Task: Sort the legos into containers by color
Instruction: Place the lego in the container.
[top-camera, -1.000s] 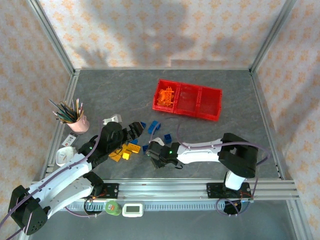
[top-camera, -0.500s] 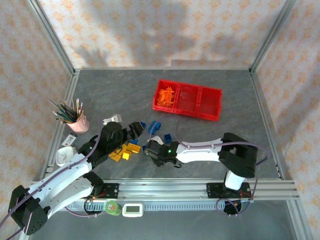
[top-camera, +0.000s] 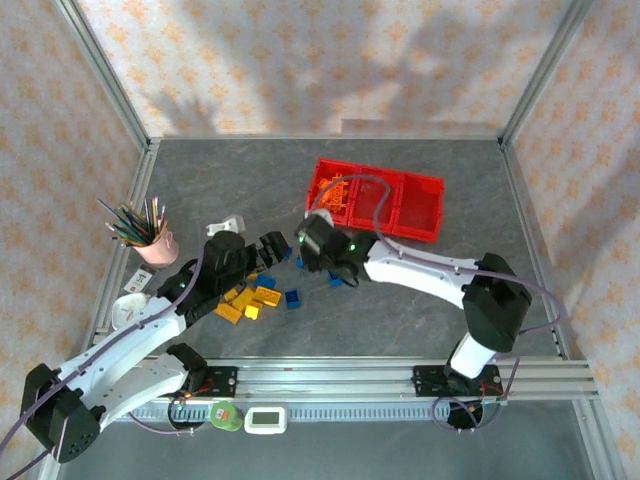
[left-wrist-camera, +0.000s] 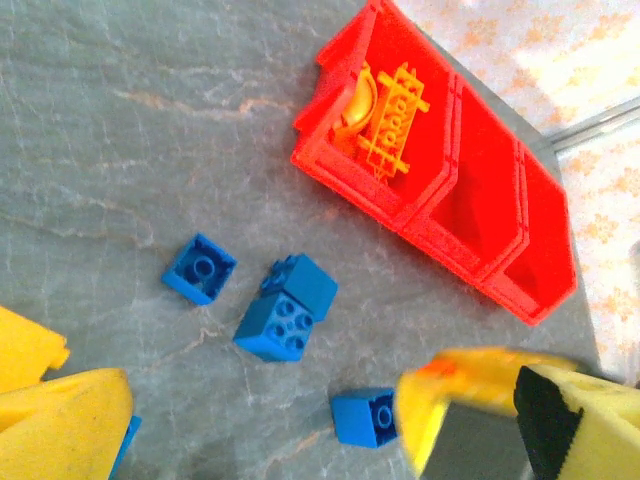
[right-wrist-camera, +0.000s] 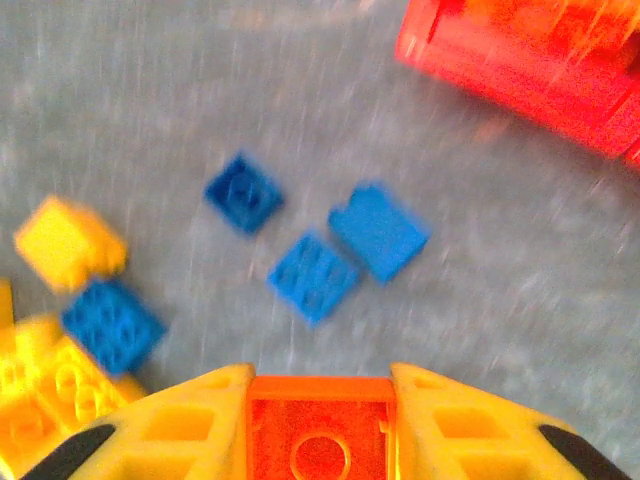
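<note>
The right tool (right-wrist-camera: 320, 415) is gripping a small orange plastic brick (right-wrist-camera: 320, 450), its yellow fingers closed in to the brick's width. From overhead, this right tool (top-camera: 318, 244) is hanging above the grey stone-patterned desk (top-camera: 200, 185), just short of the near left corner of the long red plastic tray of three joined bins (top-camera: 422, 205).

The tray's long axis is running left to right across the desk, dipping a little toward the right. Its left-end bin, the one nearest the tool, is holding orange pieces (top-camera: 333, 195). That bin is lying just beyond the tool and slightly to its right, so the drop probably calls for only a short reach forward. The right arm is plainly the nearer one.

The left tool (top-camera: 272, 250) is waiting beside it with its jaws standing wide and nothing between them. It is looking down on loose blue bricks (left-wrist-camera: 288, 308) and, farther off, the tray (left-wrist-camera: 540, 250). More blue bricks (top-camera: 292, 298) and yellow bricks (top-camera: 250, 298) are lying on the desk near both tools, well apart from the tray.
</note>
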